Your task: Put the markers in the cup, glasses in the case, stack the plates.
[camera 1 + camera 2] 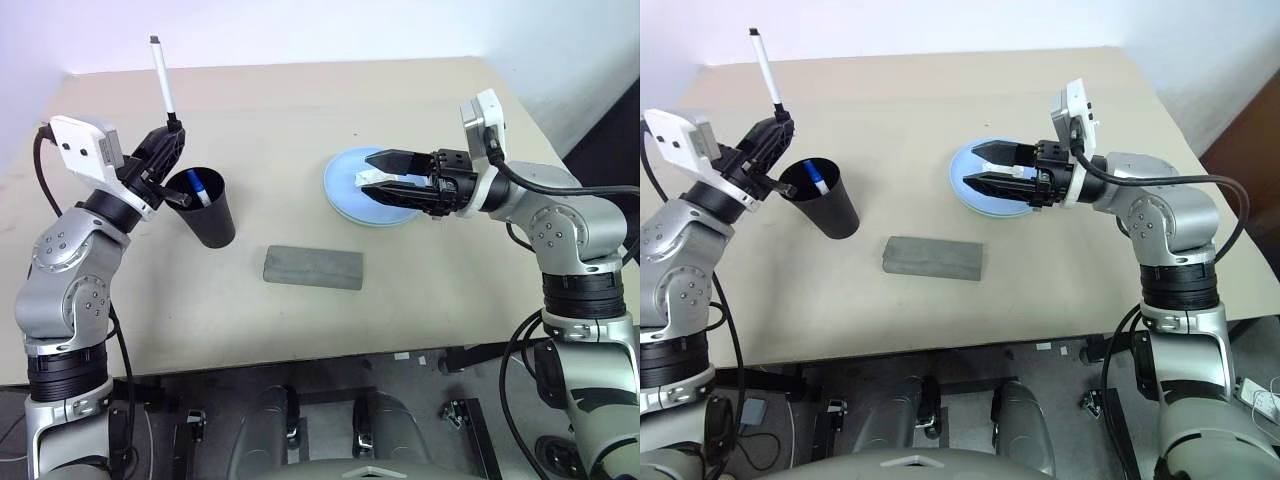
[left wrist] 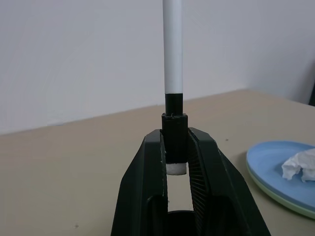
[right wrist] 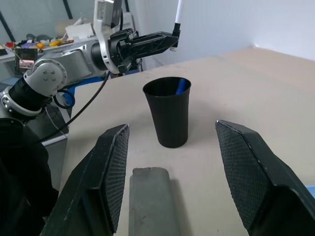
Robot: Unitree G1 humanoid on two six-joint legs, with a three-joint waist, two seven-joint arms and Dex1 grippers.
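Nowhere readable writing: cup (image 1: 210, 208) plain, case (image 1: 313, 267) unmarked, plates (image 1: 970, 180) blank.

No readable text, label or number anywhere.

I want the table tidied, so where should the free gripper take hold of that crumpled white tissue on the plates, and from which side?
Probably from straight above, pinching the raised crumpled middle of the tissue. It lies loose on the blue plate, which sits on the green plate; a sideways approach would likely meet the plate rims. The right gripper, open, is beside it.
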